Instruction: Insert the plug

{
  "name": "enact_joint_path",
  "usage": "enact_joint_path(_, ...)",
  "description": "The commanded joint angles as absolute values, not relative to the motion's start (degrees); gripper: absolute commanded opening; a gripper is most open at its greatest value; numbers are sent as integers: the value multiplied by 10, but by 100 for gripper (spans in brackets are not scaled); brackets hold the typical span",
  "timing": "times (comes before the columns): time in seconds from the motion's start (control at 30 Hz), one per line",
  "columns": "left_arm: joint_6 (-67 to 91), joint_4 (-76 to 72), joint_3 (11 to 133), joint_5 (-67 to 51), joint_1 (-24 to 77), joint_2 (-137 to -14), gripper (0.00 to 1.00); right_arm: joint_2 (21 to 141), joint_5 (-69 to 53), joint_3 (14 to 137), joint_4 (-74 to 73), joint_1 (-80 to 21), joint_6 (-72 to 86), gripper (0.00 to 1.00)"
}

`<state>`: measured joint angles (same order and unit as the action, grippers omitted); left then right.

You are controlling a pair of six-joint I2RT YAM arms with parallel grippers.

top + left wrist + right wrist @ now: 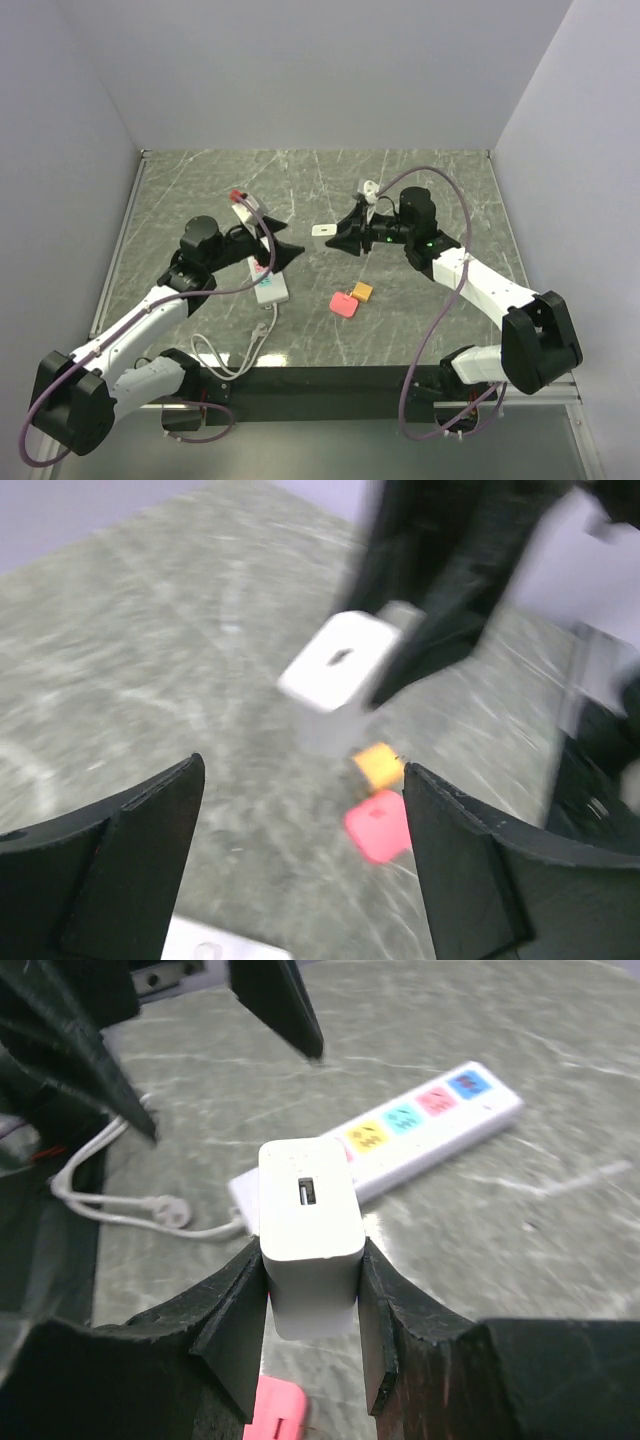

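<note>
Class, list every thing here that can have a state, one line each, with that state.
left gripper: open, empty
right gripper: shut on white square charger plug
white square charger plug: held, not inserted
white power strip with coloured sockets: lying flat, visible sockets empty

We've got the left gripper and right gripper nose to nose mid-table with only a narrow gap between them. The USB charger, clamped in the right one, fills part of it. The power strip lies under the left gripper and its cord loops at the near-left edge. The pink block and orange block sit just near of the gap. We see bare table across the far half.
</note>
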<state>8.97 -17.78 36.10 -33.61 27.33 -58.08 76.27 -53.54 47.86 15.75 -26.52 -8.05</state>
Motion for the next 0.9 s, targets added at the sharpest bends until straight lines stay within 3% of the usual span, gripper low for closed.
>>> enact_joint_path(0.0, 137, -203, 367, -202, 246, -589, 87, 737, -512, 462, 242, -250, -39, 0)
enact_joint_path(0.07, 160, -167, 381, -117, 243, -619, 87, 728, -497, 455, 254, -249, -33, 0)
enact_joint_path(0.1, 168, -150, 399, -20, 243, -634, 87, 723, -492, 449, 261, -249, -31, 0)
enact_joint_path(0.37, 248, -83, 457, 160, 240, -752, 89, 698, -468, 420, 287, -248, -15, 0)
enact_joint_path(0.87, 279, -50, 522, 179, 220, -916, 96, 685, -485, 401, 301, -249, -7, 0)
